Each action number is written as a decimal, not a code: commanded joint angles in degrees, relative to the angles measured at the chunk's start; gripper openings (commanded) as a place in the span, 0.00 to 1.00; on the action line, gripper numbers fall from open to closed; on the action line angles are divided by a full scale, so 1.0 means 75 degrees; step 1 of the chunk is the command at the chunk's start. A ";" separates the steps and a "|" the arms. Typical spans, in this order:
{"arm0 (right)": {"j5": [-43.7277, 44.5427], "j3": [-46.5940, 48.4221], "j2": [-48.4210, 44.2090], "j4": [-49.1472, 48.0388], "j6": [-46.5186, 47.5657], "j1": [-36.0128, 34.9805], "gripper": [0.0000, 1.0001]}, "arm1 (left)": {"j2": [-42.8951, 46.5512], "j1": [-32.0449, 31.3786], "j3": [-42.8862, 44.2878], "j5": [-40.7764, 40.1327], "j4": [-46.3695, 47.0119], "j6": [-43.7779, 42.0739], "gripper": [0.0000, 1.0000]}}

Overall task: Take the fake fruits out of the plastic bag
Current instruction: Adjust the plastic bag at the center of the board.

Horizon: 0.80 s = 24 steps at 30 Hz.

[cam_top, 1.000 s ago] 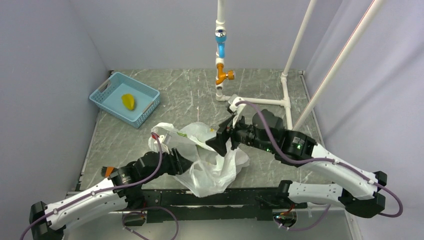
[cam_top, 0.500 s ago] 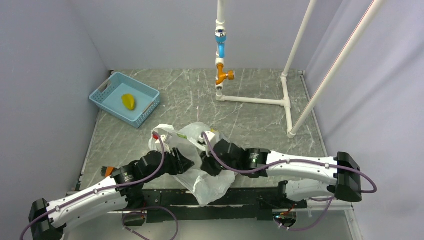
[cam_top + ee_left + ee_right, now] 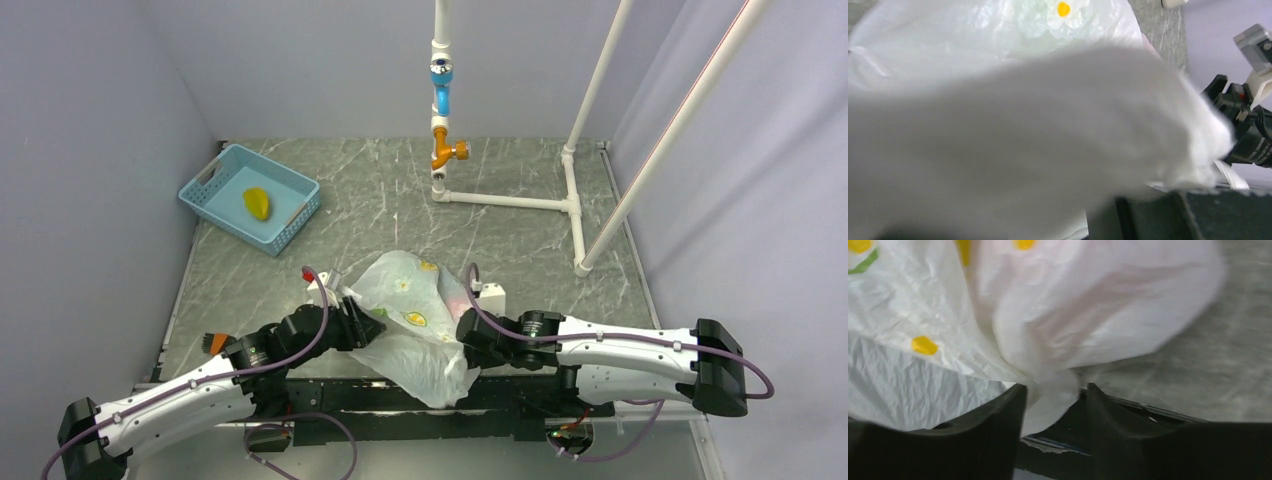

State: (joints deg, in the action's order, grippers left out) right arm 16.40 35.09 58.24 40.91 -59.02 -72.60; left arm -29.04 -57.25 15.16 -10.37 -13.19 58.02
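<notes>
Grey marbled counter (image 3: pixel 500 240): we list the plastic bag (image 3: pixel 410 295), right tool (image 3: pixel 1055 390) open around its bunched film; left tool (image 3: pixel 366 327) at its edge, grip we cannot tell.

Grey marble-pattern bench (image 3: pixel 380 190), walled on three sides. Far-left corner: blue plastic lattice basket (image 3: pixel 225 225), set at an angle, holding a yellow oblong plastic fruit (image 3: pixel 257 203). Far middle to right: white pipe frame (image 3: pixel 510 201) flat on the surface, upright with blue and orange fittings. Near edge, centre: crinkly translucent white plastic bag (image 3: pixel 415 300) with yellow-green marks, slumped, lower end overlapping the dark front rail. Near-left edge: small orange-black item (image 3: pixel 213 343), too small to identify.
</notes>
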 commanded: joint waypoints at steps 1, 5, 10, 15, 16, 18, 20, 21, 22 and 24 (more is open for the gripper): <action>0.1725 0.1055 0.0014 0.1732 -0.0387 0.0024 0.61 | 0.0077 -0.0030 0.0050 0.0065 0.0385 0.0078 0.52; 0.0787 0.2087 0.0280 0.0773 0.2135 -0.0022 0.85 | 0.0002 -0.0039 0.0033 0.0441 0.0763 0.0123 0.52; -0.0193 0.2820 0.0130 0.1049 0.1778 -0.0021 1.00 | -0.0016 -0.0043 0.0054 0.0733 0.1008 0.0111 0.53; -0.1564 0.3144 0.0789 0.2103 -0.0574 -0.0039 1.00 | -0.0067 -0.0046 0.0229 0.0727 0.0950 -0.0002 0.54; -0.1859 0.2995 0.0806 0.2148 -0.0916 -0.0081 1.00 | -0.0116 -0.0044 0.0269 0.0749 0.0978 -0.0046 0.55; -0.2145 0.2569 0.0561 0.2014 -0.1503 -0.0131 1.00 | -0.0267 -0.0043 0.0342 0.0789 0.1008 -0.0131 0.55; -0.2152 0.2097 0.0111 0.1684 -0.1995 -0.0165 1.00 | -0.0439 -0.0045 0.0414 0.0854 0.1062 -0.0217 0.55; -0.2152 0.1888 -0.0055 0.1410 -0.2220 -0.0163 1.00 | -0.0557 -0.0045 0.0423 0.0909 0.1108 -0.0254 0.55; -0.2252 0.1678 -0.0135 0.1064 -0.2287 -0.0165 1.00 | -0.0647 -0.0042 0.0441 0.0957 0.1154 -0.0268 0.55; -0.2609 0.1396 -0.0012 0.0357 -0.2399 -0.0152 0.98 | -0.0789 -0.0044 0.0440 0.1040 0.1249 -0.0245 0.55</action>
State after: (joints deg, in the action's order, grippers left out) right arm 2.55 48.56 59.61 51.68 -69.56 -73.63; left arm -33.36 -57.36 16.14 -4.69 -7.33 57.60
